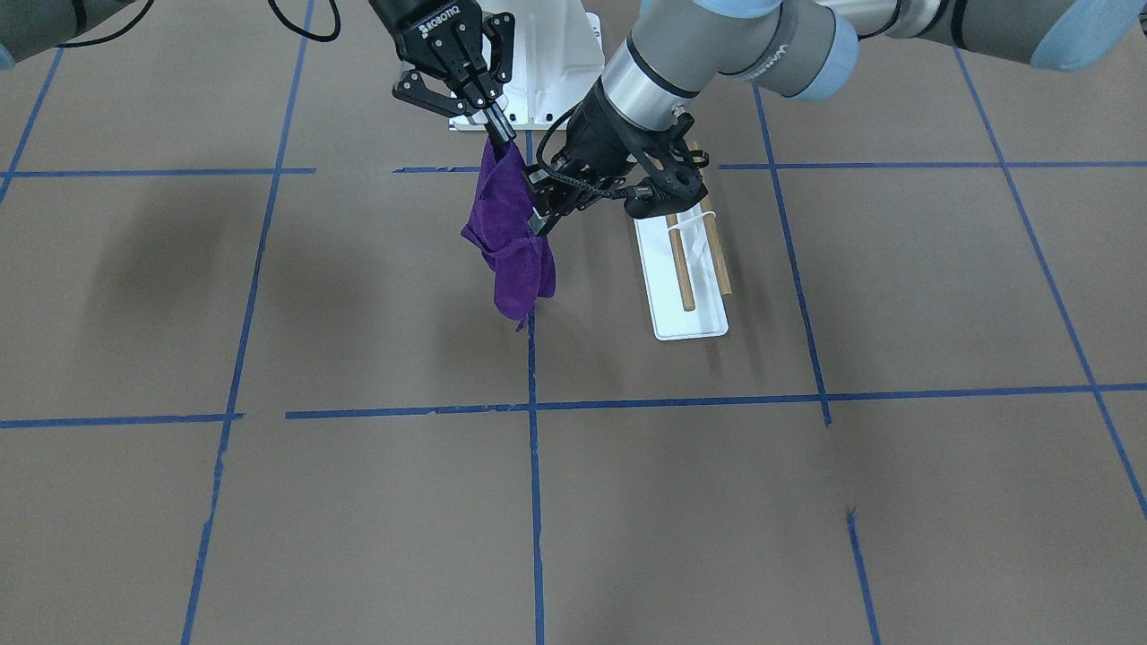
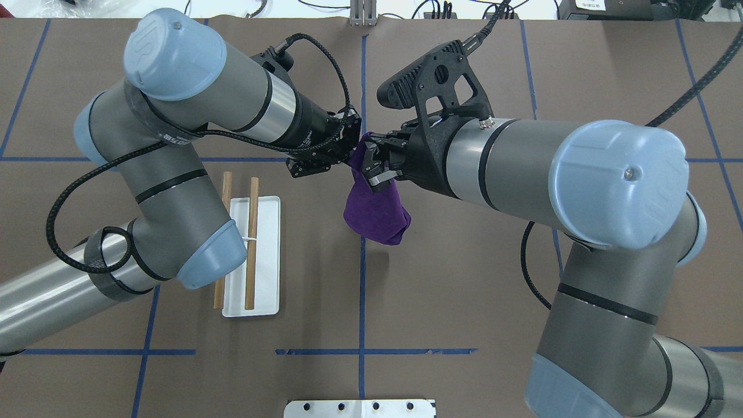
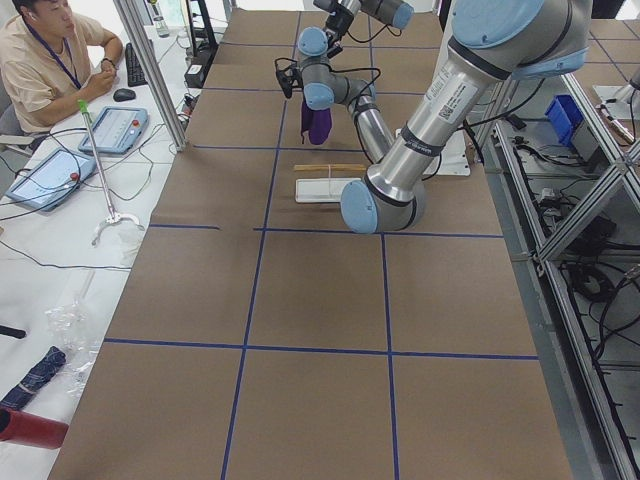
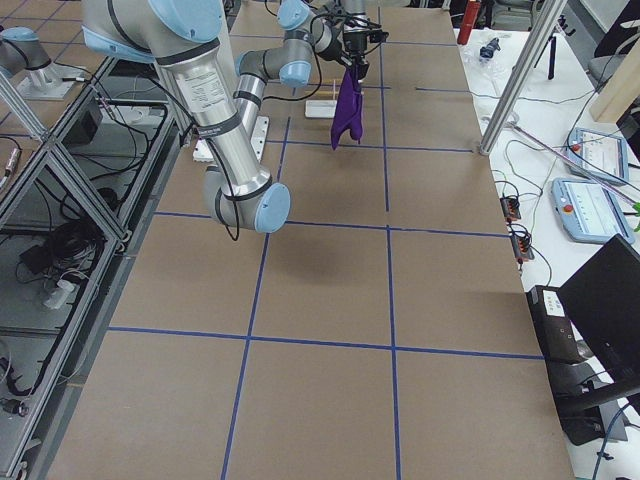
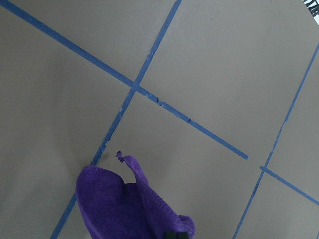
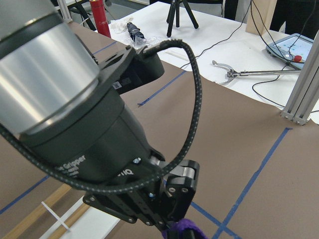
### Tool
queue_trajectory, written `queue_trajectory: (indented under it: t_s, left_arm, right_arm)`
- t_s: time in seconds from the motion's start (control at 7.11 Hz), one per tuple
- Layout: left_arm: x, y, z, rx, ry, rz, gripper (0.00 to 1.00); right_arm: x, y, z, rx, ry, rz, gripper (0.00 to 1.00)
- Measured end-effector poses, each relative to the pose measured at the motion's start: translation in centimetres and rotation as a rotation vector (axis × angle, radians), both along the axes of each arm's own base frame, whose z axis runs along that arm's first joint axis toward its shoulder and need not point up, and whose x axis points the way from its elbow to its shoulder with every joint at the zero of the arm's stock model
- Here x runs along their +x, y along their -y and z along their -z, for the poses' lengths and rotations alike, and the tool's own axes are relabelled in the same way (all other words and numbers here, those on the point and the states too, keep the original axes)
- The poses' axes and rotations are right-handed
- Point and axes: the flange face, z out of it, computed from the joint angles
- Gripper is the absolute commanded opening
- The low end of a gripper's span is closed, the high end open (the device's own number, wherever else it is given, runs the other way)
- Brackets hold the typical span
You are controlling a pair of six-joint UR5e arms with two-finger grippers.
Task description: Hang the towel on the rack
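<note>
The towel [image 1: 509, 255], a deep purple, fuzzy cloth, hangs bunched in soft vertical folds in the air over the middle of the table [image 1: 358, 305], its lowest corner trailing to a point and clear of the surface. The right gripper [image 1: 499, 133] points down with its black fingers pressed together on the towel's top corner. The left gripper [image 1: 539, 218] comes in from the side, its fingers nipped on the cloth's edge partway down. Just beside the towel, under the left arm's wrist, lies the rack [image 1: 690, 321]: a white, flat, rectangular base with two slim wooden rods [image 1: 683, 269] running along its length. The table is matte brown, crossed by blue tape lines [image 1: 534, 376].
</note>
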Motion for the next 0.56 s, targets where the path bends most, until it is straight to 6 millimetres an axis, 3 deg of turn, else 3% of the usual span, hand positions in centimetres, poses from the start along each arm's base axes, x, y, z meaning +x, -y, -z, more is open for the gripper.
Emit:
queue_trajectory:
  t_s: [0.28,0.56]
  left_arm:
    - [-1.0,-0.7,-0.9,0.021,0.002,-0.004,0.00]
    - [-2.7,-1.7,-2.7,0.091,0.017,-0.020,0.00]
  right_arm:
    - [-0.4,0.2,-1.1,-0.109,-0.026,0.047,0.99]
    - [0.7,2.0,-3.2,-0.236,-0.111,0.084,1.00]
